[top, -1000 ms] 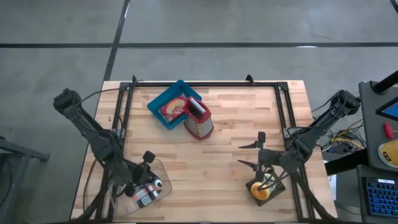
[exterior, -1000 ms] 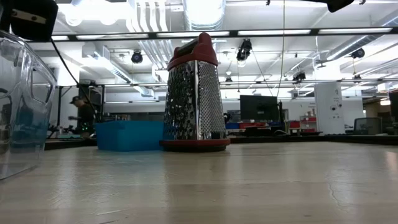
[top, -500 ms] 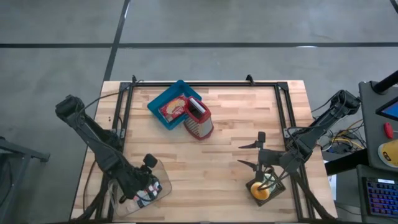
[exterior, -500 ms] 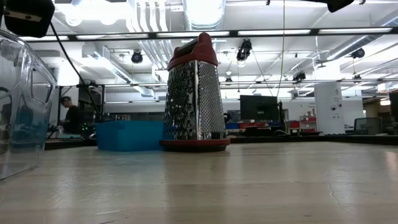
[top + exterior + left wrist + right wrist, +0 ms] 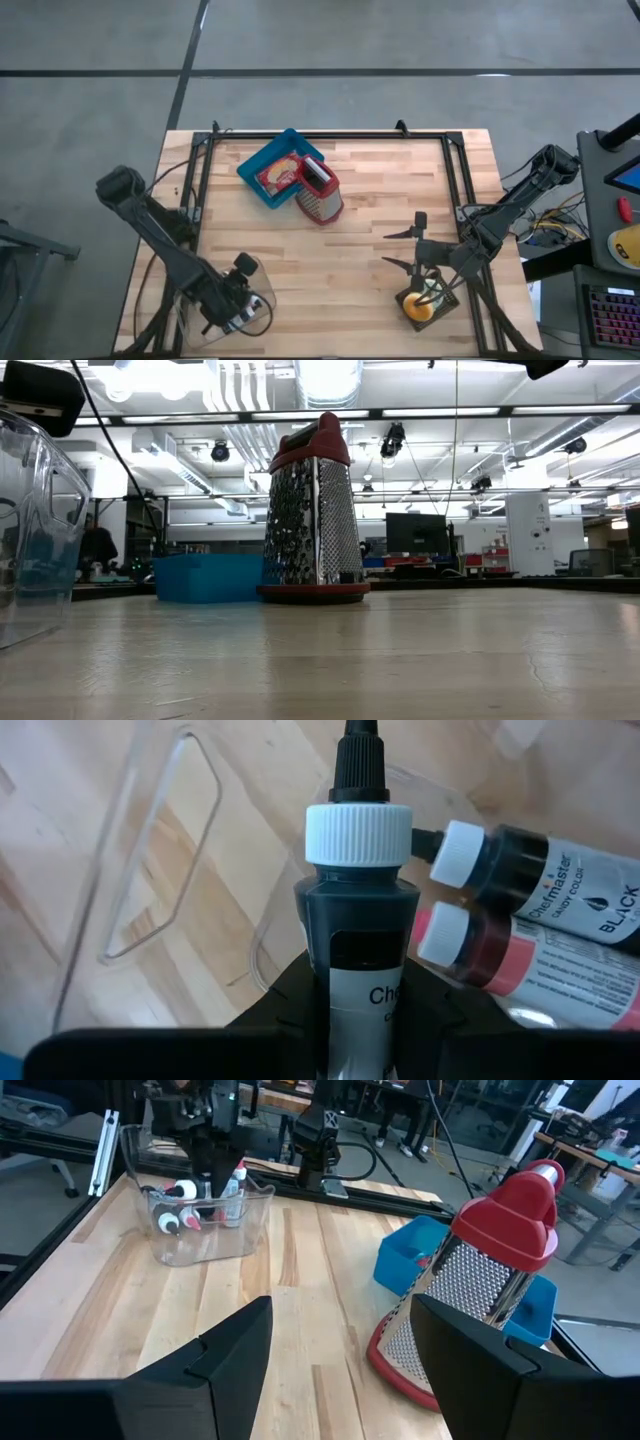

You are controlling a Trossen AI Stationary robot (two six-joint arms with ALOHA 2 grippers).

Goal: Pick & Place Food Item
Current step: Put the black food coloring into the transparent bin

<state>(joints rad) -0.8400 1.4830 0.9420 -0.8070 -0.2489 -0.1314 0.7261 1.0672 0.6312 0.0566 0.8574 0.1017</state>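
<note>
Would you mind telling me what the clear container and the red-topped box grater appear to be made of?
The clear container looks like glossy transparent plastic: the bottles and wood show through its walls. The red-topped box grater looks like shiny perforated metal, probably steel, with a smooth red handle and base, likely plastic.

Table: light wood butcher-block top (image 5: 370, 230), black frame along the edges.
Far left: blue bin (image 5: 272, 165), box grater (image 5: 320, 192) upright just beside it.
Near left: clear container (image 5: 200, 1230).
Near right: small dark basket (image 5: 426, 303).
</note>
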